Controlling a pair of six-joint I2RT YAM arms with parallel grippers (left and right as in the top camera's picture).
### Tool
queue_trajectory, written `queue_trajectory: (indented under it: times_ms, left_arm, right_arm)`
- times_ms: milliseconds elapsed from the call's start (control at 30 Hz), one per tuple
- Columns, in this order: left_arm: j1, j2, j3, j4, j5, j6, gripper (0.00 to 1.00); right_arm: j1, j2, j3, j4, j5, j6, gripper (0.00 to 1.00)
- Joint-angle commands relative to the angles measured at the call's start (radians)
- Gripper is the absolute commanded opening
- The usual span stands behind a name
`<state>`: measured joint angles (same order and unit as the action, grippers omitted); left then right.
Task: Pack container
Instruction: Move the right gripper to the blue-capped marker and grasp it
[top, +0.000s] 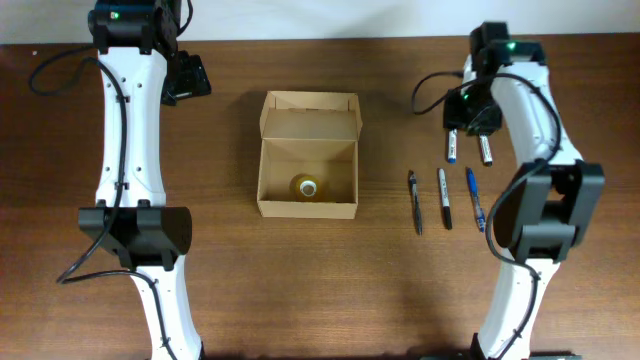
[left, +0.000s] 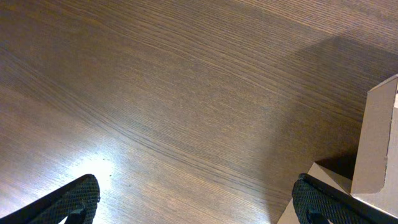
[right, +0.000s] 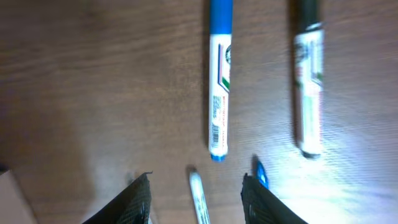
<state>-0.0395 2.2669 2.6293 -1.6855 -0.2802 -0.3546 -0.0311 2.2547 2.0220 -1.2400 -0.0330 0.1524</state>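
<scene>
The container (top: 308, 160), a tan cardboard box, stands open at mid-table with its lid flap tilted back. A small yellow round object (top: 306, 186) lies inside. A corner of the container shows in the left wrist view (left: 376, 149). My left gripper (top: 186, 78) (left: 196, 208) is open and empty above bare table, left of the container. My right gripper (top: 468, 125) (right: 196, 202) is open above the pens. The tip of a white-barrelled marker (right: 198, 196) lies between its fingers, below them. A blue marker (right: 219, 81) and a black-capped marker (right: 309, 81) lie beyond.
Right of the container lie a black pen (top: 414, 202), a black-and-white marker (top: 444, 198) and a blue pen (top: 474, 198). Behind them are a blue marker (top: 452, 146) and a black-capped marker (top: 486, 150). The arms' bases stand at the table's front.
</scene>
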Motion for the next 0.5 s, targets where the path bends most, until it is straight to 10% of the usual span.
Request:
queue_trajectory:
  times_ms: [0,467]
  left_arm:
    - [0.005,0.002,0.019,-0.002,0.003,0.012,1.0]
    - [0.005,0.002,0.019,-0.002,0.003,0.012,1.0]
  right_arm:
    - [-0.004,0.042,-0.022,0.026,-0.016,0.018,0.47]
    - [-0.007,0.129,-0.022,0.119,0.023,-0.043,0.47]
